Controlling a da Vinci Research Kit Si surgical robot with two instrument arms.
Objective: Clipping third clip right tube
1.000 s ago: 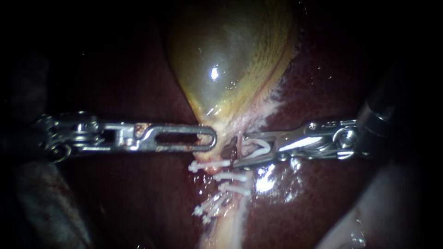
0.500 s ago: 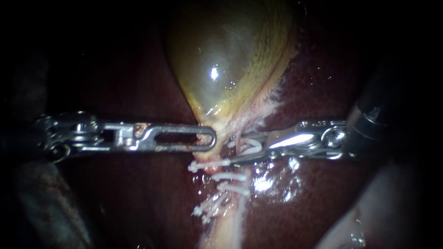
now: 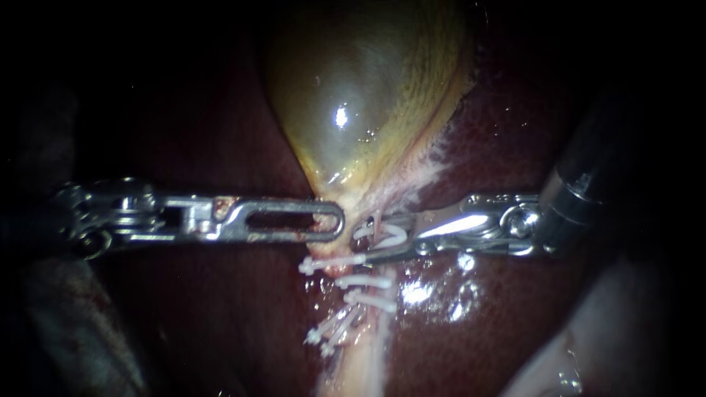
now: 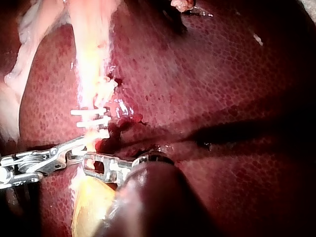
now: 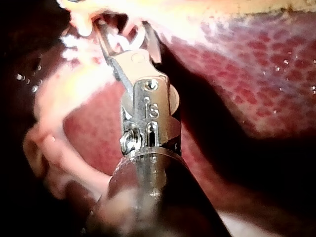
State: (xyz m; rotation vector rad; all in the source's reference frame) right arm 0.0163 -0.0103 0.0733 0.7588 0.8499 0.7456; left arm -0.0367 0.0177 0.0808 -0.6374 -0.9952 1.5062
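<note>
**Endoscope view.** The left instrument (image 3: 334, 220) enters level from the left. Its slotted jaws are clenched on the narrow lower end of the gallbladder (image 3: 353, 95), and reddish tissue shows through the slot. The right instrument (image 3: 366, 244) enters from the right, with its jaws pointing toward the left instrument's tip. These jaws stand slightly apart and grasp a white loaded clip (image 3: 393, 235), each jaw bearing on one of its legs. The right tube (image 3: 377, 220) — a thin pink strand running down from the gallbladder's lower end — passes between the legs of that clip. Just below the jaws, several white seated clips (image 3: 365, 281) cross the pale stalk (image 3: 360, 367), one under another. The liver (image 3: 500, 316) lies dark red and wet around the site.

**Left wrist view.** The left instrument (image 4: 91, 162) rises on a dark shaft, and its jaws lie together against yellow gallbladder (image 4: 91, 202) tissue. The right instrument (image 4: 86, 144) comes in from the side. Its jaws meet the stalk between the left instrument's tip and the seated clips (image 4: 91, 118) ahead of it.

**Right wrist view.** Ahead of its metal wrist, the right instrument (image 5: 123, 32) spreads its jaws in a narrow V, and the white clip shows between them. The jaw tips sit in pale tissue — this view does not show whether the tube lies inside. The liver (image 5: 256, 69) lies beside the shaft.
</note>
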